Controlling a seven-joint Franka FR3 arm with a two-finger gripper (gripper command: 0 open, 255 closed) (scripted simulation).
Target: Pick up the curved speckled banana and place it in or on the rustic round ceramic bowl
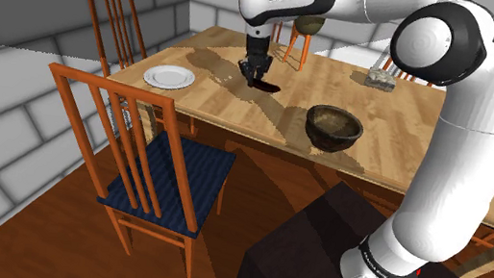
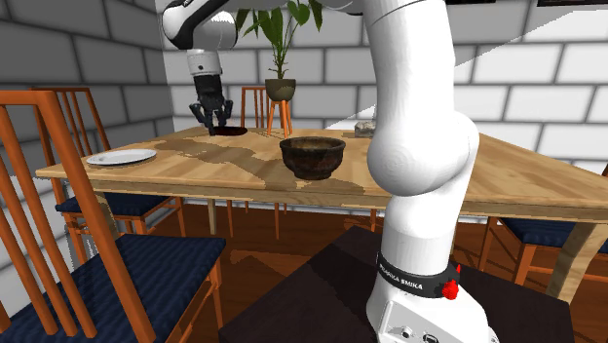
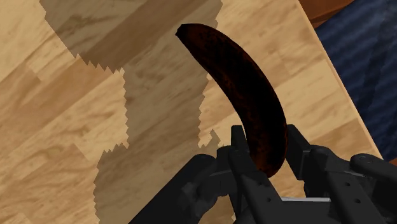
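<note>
- Lying on the light wooden table point(image 1: 402, 118), not far from one of its edges: a dark brown curved banana point(image 3: 236, 83), well apart from the white round plate point(image 1: 168, 77).
- Clasped near one end by the all-black two-finger gripper point(image 3: 266, 145), with the jaws closed across the narrow width and one finger against each side.
- Cannot tell whether clear of the wood or resting on it.
- Runs along its long axis straight out from between the fingers, most of the length beyond the fingertips, then bends to a tapered tip pointing away from the hand.
- Seen from the shoulder view, sticks out from the gripper point(image 1: 255, 72) toward that view's right.
- Bound for the dark round bowl point(image 1: 334, 127), upright on the same table and nearer the stand. Sits below and to the right of the gripper in the shoulder view, well apart from the banana.
- Next, probably: raise the hand, then swing it toward the bowl.
- Worth watching: a grip at the end rather than the middle, so the free length may droop or pivot on the lift. Likely to end up leaning against the bowl's rim rather than flat inside.
</note>
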